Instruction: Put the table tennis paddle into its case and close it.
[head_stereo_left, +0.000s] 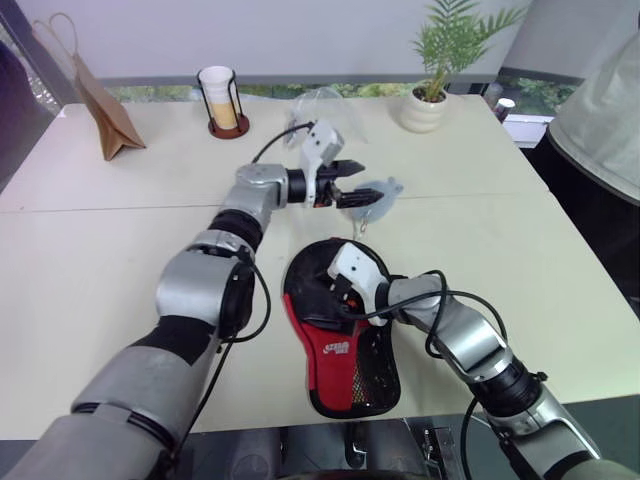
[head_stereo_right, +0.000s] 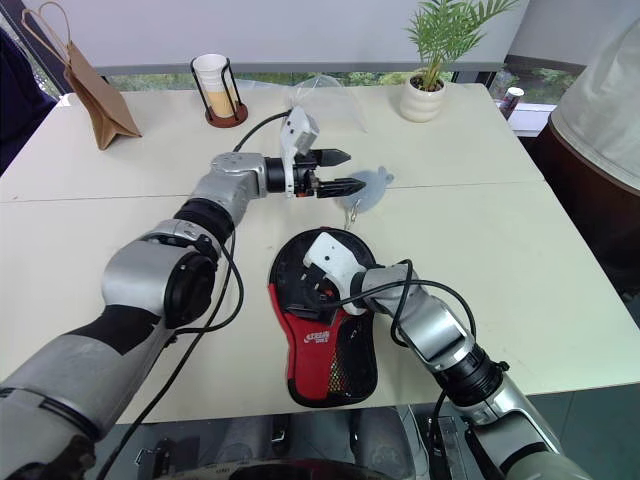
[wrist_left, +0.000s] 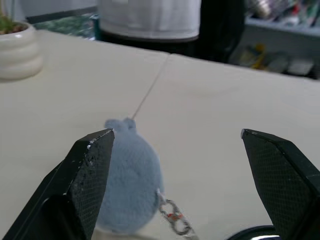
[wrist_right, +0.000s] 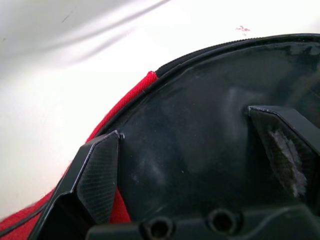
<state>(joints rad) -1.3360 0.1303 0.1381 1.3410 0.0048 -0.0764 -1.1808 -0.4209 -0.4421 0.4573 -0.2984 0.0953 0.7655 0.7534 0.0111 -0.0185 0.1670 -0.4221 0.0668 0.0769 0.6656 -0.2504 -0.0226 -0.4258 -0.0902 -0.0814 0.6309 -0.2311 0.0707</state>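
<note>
Lying on the table (head_stereo_left: 120, 260), the case (head_stereo_left: 340, 345) has the right gripper (head_stereo_left: 345, 290) spread wide over its round end, while the left gripper (head_stereo_left: 352, 185) hangs released above a blue plush keychain (head_stereo_left: 378, 195)

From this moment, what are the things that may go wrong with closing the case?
1. The left hand is open above the small blue plush charm, beyond the case; whether the charm's chain joins the zipper cannot be told, so a pull may do nothing.
2. The right hand rests open on the case's round end; it may block the closing or shift the case.
</note>
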